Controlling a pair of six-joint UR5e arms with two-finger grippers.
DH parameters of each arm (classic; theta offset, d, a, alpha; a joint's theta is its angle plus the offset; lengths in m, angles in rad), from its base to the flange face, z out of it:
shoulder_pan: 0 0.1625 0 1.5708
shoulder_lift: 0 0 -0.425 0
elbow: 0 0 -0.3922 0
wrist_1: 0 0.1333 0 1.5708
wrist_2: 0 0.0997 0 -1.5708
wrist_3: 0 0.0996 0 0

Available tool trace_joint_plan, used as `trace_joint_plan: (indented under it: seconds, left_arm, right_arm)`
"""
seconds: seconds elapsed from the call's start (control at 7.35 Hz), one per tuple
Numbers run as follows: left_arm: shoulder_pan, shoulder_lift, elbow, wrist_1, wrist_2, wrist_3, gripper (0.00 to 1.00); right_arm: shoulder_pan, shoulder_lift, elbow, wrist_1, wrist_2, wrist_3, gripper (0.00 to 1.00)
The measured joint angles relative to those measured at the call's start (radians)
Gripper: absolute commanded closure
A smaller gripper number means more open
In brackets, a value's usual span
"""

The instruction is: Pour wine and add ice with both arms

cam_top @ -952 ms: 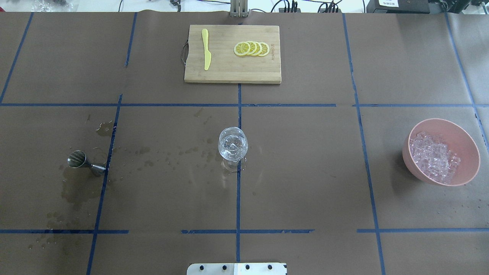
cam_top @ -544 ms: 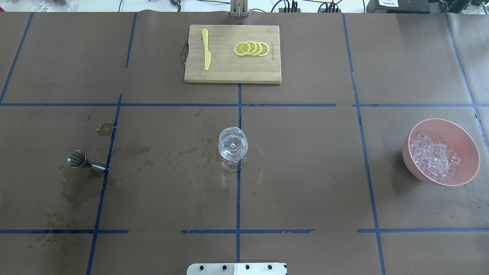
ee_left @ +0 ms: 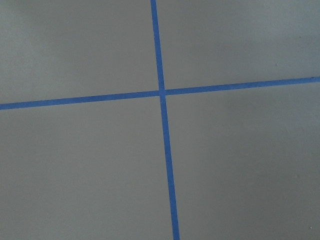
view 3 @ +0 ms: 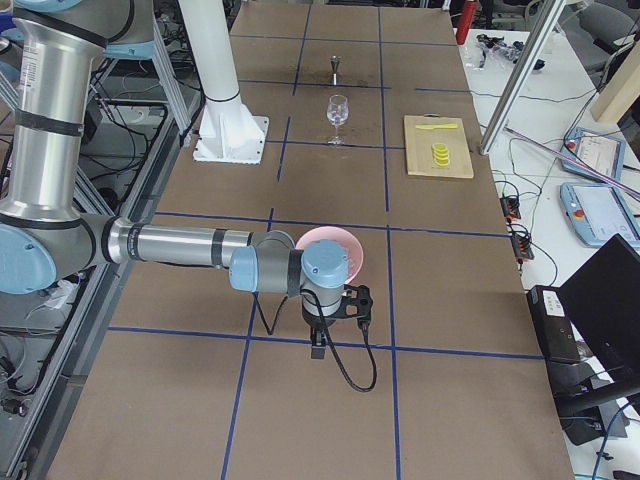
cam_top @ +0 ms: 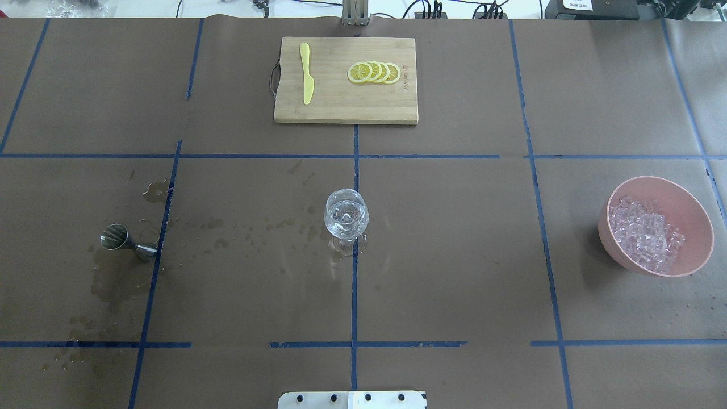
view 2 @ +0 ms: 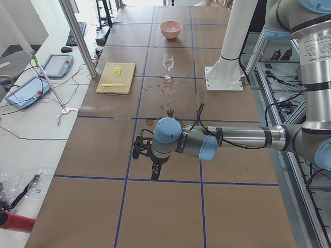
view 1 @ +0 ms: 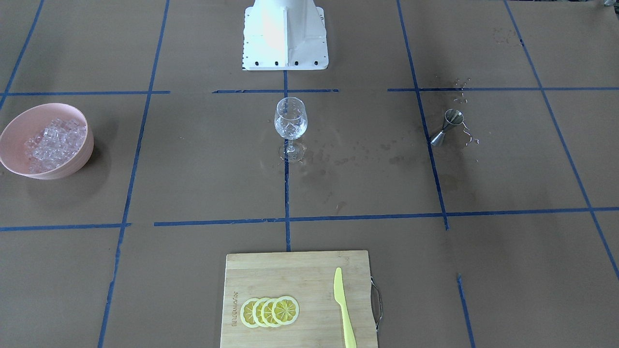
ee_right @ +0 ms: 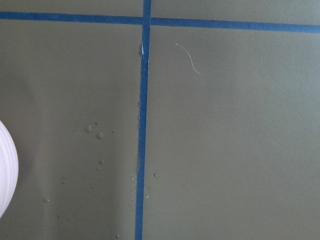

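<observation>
Clear cut-pattern stemmed glass (cam_top: pixel 346 218) mid-frame on brown table (cam_top: pixel 454 255), likely for reach from either side. Clear ice cubes (cam_top: pixel 647 236) heaped in pink bowl (cam_top: pixel 692 209), right edge; steel jigger (cam_top: pixel 116 237) left; wine too faint to see. Left gripper (view 2: pixel 154 174), right gripper (view 3: pixel 318 348) hang over bare table; open or closed, cannot tell.

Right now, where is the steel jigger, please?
In the overhead view the jigger stands at the left, beside a blue tape line, left of the wine glass.

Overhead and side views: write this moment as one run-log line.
glass upright at centre | ice in pink bowl | jigger among wet stains | left gripper, right gripper clear of all, jaws unreadable
</observation>
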Motion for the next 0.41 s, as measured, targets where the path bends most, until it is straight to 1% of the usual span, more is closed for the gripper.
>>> trace_joint_plan:
  seconds: [0.41]
  left_arm:
    - [0.0,0.0,0.002,0.001,0.0,0.0,0.0]
  right_arm:
    - [-0.002,-0.004,-0.002,-0.001,0.0,0.0,0.0]
